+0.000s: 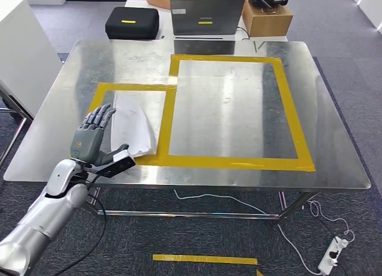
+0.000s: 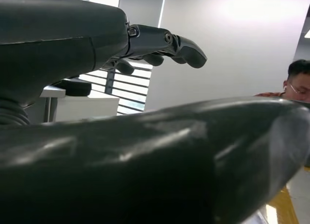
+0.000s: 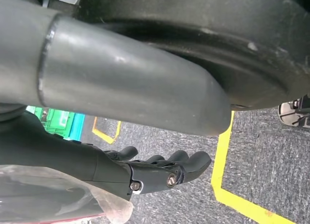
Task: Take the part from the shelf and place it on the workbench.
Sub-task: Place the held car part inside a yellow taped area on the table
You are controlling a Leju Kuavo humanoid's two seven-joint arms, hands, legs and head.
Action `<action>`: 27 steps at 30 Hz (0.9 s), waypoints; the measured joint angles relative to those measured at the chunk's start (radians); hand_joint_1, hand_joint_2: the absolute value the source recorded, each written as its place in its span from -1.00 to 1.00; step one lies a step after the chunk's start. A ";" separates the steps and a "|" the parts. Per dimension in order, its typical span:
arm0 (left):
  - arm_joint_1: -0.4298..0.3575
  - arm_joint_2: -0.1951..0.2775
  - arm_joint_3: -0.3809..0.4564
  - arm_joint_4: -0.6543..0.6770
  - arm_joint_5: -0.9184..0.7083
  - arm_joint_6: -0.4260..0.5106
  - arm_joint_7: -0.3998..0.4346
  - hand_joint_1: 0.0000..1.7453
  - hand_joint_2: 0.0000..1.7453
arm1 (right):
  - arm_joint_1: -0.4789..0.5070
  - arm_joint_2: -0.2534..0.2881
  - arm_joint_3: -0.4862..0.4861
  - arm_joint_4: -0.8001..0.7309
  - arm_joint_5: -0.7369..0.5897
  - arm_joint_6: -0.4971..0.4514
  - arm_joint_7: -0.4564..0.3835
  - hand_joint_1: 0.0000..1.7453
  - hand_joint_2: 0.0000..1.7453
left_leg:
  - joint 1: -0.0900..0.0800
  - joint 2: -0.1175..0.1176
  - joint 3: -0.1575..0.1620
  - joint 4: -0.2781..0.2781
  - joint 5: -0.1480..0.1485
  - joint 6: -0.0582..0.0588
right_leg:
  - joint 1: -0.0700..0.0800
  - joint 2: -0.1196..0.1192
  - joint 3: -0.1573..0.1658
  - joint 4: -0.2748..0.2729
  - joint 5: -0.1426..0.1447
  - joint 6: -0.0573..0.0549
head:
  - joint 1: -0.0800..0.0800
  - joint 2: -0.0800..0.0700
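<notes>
Looks like the release step: white part (image 1: 132,124) lying flat on the tabletop (image 1: 54,127), near the front-left corner. Left robot hand (image 1: 92,139) just beside it, fingers spread, holding nothing. Right robot hand (image 3: 161,168) over floor, grip unclear. Next: lift left robot hand clear without snagging the part.

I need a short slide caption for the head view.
Left hand open beside the white part lying in the small yellow-taped square.
</notes>
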 joint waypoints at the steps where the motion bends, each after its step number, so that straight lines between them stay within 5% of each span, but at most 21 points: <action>1: 0.002 0.001 0.002 -0.004 0.001 0.000 0.000 -1.00 -1.00 | 0.000 0.000 0.000 0.000 0.000 0.000 0.000 -1.00 -1.00 | -0.001 0.000 0.000 0.000 -0.001 0.001 | -0.001 0.000 0.000 0.000 0.000 0.001 | 0.000 0.000; 6: 0.008 0.006 0.012 -0.017 0.009 0.000 -0.002 -1.00 -1.00 | 0.000 0.000 0.001 0.000 0.000 0.000 -0.002 -1.00 -1.00 | -0.006 0.000 0.002 -0.002 0.002 0.017 | -0.009 0.000 0.002 -0.001 0.000 0.015 | 0.000 0.000; 8: 0.008 0.008 0.013 -0.022 0.011 -0.001 -0.003 -1.00 -1.00 | 0.000 0.000 0.001 0.000 0.000 0.000 -0.002 -1.00 -1.00 | -0.002 0.002 0.005 -0.012 0.012 0.027 | -0.008 0.000 -0.011 0.025 -0.025 0.020 | 0.001 0.000; 11: 0.014 0.008 0.014 -0.026 0.015 -0.005 -0.004 -1.00 -1.00 | 0.000 -0.001 0.001 0.000 0.000 0.000 -0.001 -1.00 -1.00 | 0.000 0.003 0.002 -0.018 0.019 0.035 | -0.007 0.001 -0.084 0.195 -0.123 0.021 | 0.004 0.000; 13: 0.023 0.007 0.013 -0.026 0.019 -0.010 -0.004 -1.00 -1.00 | 0.001 -0.003 0.001 0.000 0.000 0.000 0.000 -1.00 -1.00 | 0.000 0.003 -0.003 -0.017 0.021 0.034 | -0.007 0.001 -0.119 0.279 -0.145 0.023 | 0.004 0.000; 14: 0.027 0.006 0.013 -0.026 0.021 -0.013 -0.004 -1.00 -1.00 | 0.001 -0.003 0.001 0.000 0.000 0.000 0.001 -1.00 -1.00 | 0.000 0.003 -0.004 -0.017 0.022 0.032 | -0.007 0.001 -0.113 0.271 -0.130 0.023 | 0.004 0.000; 18: 0.032 0.005 0.014 -0.027 0.029 -0.022 -0.004 -1.00 -1.00 | -0.002 -0.004 0.001 0.000 0.000 -0.001 0.003 -1.00 -1.00 | 0.001 0.000 -0.013 -0.007 0.030 0.015 | -0.008 0.005 0.019 0.037 -0.029 0.018 | 0.005 0.000; 22: 0.034 0.006 0.015 -0.030 0.030 -0.026 -0.004 -1.00 -1.00 | -0.002 -0.004 0.001 0.000 0.000 -0.001 0.003 -1.00 -1.00 | 0.002 -0.002 -0.025 -0.001 0.037 -0.013 | -0.005 0.008 0.018 0.014 -0.019 -0.007 | 0.004 0.000; 24: 0.037 0.007 0.016 -0.030 0.031 -0.027 -0.004 -1.00 -1.00 | 0.000 -0.004 0.001 0.000 0.000 -0.002 0.005 -1.00 -1.00 | 0.005 0.000 -0.042 0.044 -0.016 -0.023 | -0.006 0.004 0.005 0.011 -0.005 -0.026 | 0.000 0.000; 27: 0.041 0.008 0.017 -0.030 0.037 -0.031 -0.004 -1.00 -1.00 | 0.000 -0.004 0.001 0.000 -0.002 -0.003 0.007 -1.00 -1.00 | 0.006 0.001 -0.085 0.223 -0.144 -0.032 | -0.002 -0.001 -0.022 0.014 0.017 -0.038 | -0.003 0.000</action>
